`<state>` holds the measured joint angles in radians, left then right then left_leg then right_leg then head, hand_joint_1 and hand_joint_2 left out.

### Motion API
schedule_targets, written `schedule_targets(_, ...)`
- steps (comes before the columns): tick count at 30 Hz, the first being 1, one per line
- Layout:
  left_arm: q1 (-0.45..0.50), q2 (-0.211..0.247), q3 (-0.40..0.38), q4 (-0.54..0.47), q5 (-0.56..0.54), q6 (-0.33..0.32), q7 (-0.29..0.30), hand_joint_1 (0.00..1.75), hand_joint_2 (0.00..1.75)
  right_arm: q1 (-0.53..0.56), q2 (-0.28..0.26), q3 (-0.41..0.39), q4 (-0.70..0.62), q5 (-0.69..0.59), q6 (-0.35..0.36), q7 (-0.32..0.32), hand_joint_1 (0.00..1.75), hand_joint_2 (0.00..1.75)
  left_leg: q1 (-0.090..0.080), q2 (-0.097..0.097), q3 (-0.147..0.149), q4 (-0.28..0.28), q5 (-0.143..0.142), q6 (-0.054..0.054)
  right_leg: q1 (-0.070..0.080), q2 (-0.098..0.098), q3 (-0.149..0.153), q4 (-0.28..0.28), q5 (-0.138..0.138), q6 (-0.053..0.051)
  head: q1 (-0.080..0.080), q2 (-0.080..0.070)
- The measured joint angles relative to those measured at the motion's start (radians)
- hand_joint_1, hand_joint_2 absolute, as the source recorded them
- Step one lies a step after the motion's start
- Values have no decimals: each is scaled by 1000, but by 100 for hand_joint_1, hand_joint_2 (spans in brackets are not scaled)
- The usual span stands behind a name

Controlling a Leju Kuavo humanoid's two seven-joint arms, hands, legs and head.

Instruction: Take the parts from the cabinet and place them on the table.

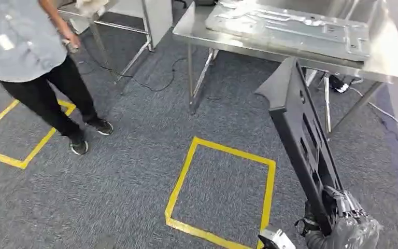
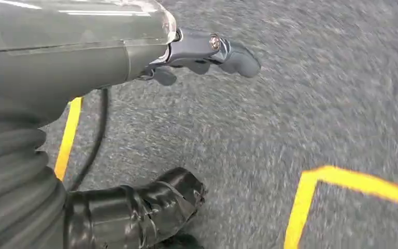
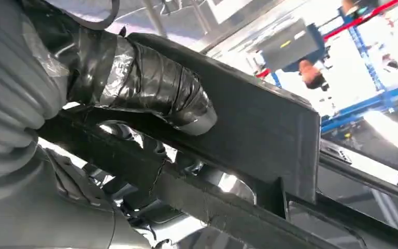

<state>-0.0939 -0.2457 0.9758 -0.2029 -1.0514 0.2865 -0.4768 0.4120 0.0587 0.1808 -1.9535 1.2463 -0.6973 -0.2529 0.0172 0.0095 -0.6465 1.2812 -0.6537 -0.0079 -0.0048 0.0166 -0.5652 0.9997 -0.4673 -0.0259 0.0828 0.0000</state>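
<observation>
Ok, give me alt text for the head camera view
The right robot hand holds a long black part upright, its top end near a steel table bearing a flat grey metal panel. A person stands left on grey carpet marked with yellow tape squares.

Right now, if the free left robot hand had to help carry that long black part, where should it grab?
Probably mid-length on the black part, coming from its left side: the right robot hand holds only the lower end, leaving the long tilted span unsupported, and slots there offer edges.

Table point(image 1: 394, 65) top mostly taken by a metal panel point(image 1: 290, 26); bare strip along its near edge. Person point(image 1: 26, 46) stands well left of table, open carpet point(image 1: 134, 171) between.
</observation>
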Motion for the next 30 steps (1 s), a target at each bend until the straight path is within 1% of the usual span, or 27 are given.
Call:
schedule_targets(1, 2, 0, 0, 0, 0, 0, 0, 0, 175, 0, 0, 0, 2, 0, 0, 0, 175, 175, 0, 0, -20, 29, 2, -1, 1, 14, 0, 2, -1, -1, 0, 0)
schedule_targets(2, 3, 0, 0, 0, 0, 0, 1, 0, 175, 0, 0, 0, 3, 0, 0, 0, 175, 175, 0, 0, -18, 11, 31, -1, 1, 31, 1, 6, -3, -1, 0, 0)
schedule_targets(3, 2, 0, 0, 0, 0, 0, 1, 0, 175, 0, 0, 0, 5, 0, 0, 0, 175, 175, 0, -2, 3, -46, 75, 1, 1, 46, 2, 11, -6, 2, 0, 0)
schedule_targets(4, 1, 0, 0, 0, 0, 0, 0, 0, 175, 0, 0, 0, 5, 0, 0, 0, 175, 175, 1, -9, 37, -127, 126, 3, 0, 59, 3, 17, -11, 5, 0, 0)
schedule_targets(5, 1, 1, 0, 0, 0, 0, 0, 0, 175, 0, 0, 0, 5, 0, 0, 0, 175, 175, 2, -35, 74, -215, 168, 7, -1, 71, 3, 26, -17, 9, 0, 0)
schedule_targets(6, 1, 3, 0, 0, 0, 0, 1, 0, 175, -1, 0, 0, 5, 0, 0, 0, 175, 175, 2, -78, 83, -231, 142, 13, 2, 78, -3, 32, -21, 14, 0, 0)
schedule_targets(7, 0, 3, 0, 0, 0, 0, 0, 0, 175, -2, 0, 0, 5, 0, 0, 0, 175, 175, 4, -76, 88, -242, 146, 16, 2, 93, -9, 40, -24, 20, 0, 0)
schedule_targets(8, -2, 3, 0, 0, 0, -1, 0, 0, 175, -1, 0, 0, 5, 0, 0, 0, 175, 175, -2, -67, 87, -242, 146, 19, -3, 97, -13, 38, -21, 27, 0, 0)
schedule_targets(9, -2, 3, 0, 0, 0, -1, 0, 0, 175, 0, 0, 0, 5, 0, 0, 0, 175, 175, -6, -60, 88, -242, 147, 26, -8, 109, -14, 35, -18, 34, 0, 0)
schedule_targets(10, -3, 3, 0, 0, 0, -3, -2, 0, 175, 2, 0, 0, 5, 0, 0, 0, 175, 175, -4, -50, 90, -249, 150, 33, -7, 117, -17, 32, -17, 40, 0, 0)
schedule_targets(11, -3, 1, 0, 0, 2, -5, -3, 0, 175, 5, -3, 0, 5, 0, 0, 0, 175, 175, 5, -35, 96, -259, 157, 43, -9, 96, -15, 39, -23, 42, 0, 0)
schedule_targets(12, -3, 2, 0, 0, 2, -6, -5, 0, 175, 5, -5, 0, 5, 0, 0, 0, 175, 175, 4, -29, 100, -266, 157, 45, -1, 39, -25, 66, -39, 48, 2, 0)
schedule_targets(13, -2, 2, 0, 0, 2, -8, -6, 0, 175, 0, -5, 0, 5, 0, 0, 0, 175, 175, 3, -15, 102, -267, 156, 53, -4, 7, -59, 130, -76, 55, 2, 0)
schedule_targets(14, 0, 2, 0, 0, 2, -9, -6, 0, 175, -1, -6, 0, 5, -1, 0, 0, 175, 175, 2, -5, 102, -266, 155, 54, -8, -3, -101, 210, -112, 59, 2, 0)
schedule_targets(15, 2, 2, 0, 0, 2, -10, -6, 0, 175, 0, -9, 0, 6, -8, 0, 2, 175, 175, 2, 6, 102, -265, 153, 54, -11, -6, -139, 280, -137, 63, 2, 0)
schedule_targets(16, 3, 2, 1, 0, 2, -11, -6, 0, 175, 0, -16, 1, 9, -26, 0, 11, 175, 175, 2, 14, 103, -265, 151, 53, -14, -8, -166, 325, -142, 66, 2, 0)
schedule_targets(17, 3, 2, 1, 0, 3, -11, -5, 0, 175, -1, -23, 8, 12, -42, 0, 19, 175, 175, 2, 21, 104, -265, 149, 52, -18, -10, -166, 318, -122, 68, 2, 0)
schedule_targets(18, 2, 2, 1, 0, 3, -12, -5, 0, 175, -1, -32, 15, 15, -56, 0, 27, 175, 175, 2, 25, 108, -265, 146, 50, -20, -13, -144, 269, -84, 68, 2, 0)
schedule_targets(19, 1, 2, 1, 0, 3, -13, -5, 0, 175, -1, -41, 21, 19, -67, 0, 32, 175, 175, 2, 28, 114, -265, 143, 46, -20, -16, -95, 175, -32, 65, 3, 0)
schedule_targets(20, 1, 2, 1, 0, 3, -15, -5, 0, 175, -2, -50, 31, 22, -79, 0, 38, 175, 175, 2, 31, 120, -265, 140, 43, -19, -22, -46, 80, 10, 60, 2, 0)
schedule_targets(21, 1, 2, 1, 0, 3, -17, -5, 0, 175, -9, -64, 46, 26, -93, 0, 49, 175, 175, 2, 36, 120, -268, 138, 40, -15, -35, -18, 30, -2, 55, 2, 0)
schedule_targets(22, -1, 2, 1, 0, 3, -18, -5, 0, 175, -16, -79, 63, 32, -105, 0, 61, 175, 175, -4, 37, 121, -266, 135, 33, -7, -35, -21, 22, 2, 50, 2, 0)
schedule_targets(25, -2, 2, 1, 0, 3, -20, -2, 0, 175, -29, -119, 116, 46, -98, 0, 103, 175, 175, -1, 41, 127, -277, 139, 16, -2, -26, -25, 24, 1, 37, 2, 0)
schedule_targets(26, -3, 2, 1, 0, 3, -21, -2, 0, 175, -30, -129, 129, 49, -91, 0, 108, 175, 175, -3, 36, 128, -275, 133, 9, -13, -24, -14, 8, 8, 26, 1, 0)
schedule_targets(27, -3, 2, 1, 0, 2, -21, -2, 0, 175, -32, -134, 142, 53, -87, 0, 112, 175, 175, 1, 19, 123, -254, 117, 7, -12, -23, -7, 1, 9, 23, 2, 0)
schedule_targets(28, -3, 2, 1, 0, 2, -21, -2, 0, 175, -39, -139, 152, 56, -87, 0, 114, 175, 175, 1, 8, 95, -196, 80, 7, -11, -24, -7, 0, 9, 15, 0, 0)
schedule_targets(30, 1, 4, 1, 0, 1, -22, -2, 0, 175, -45, -149, 169, 64, -86, 0, 114, 175, 175, 1, 0, 9, -28, 7, 4, -6, -20, -8, 2, 6, 9, 1, 0)
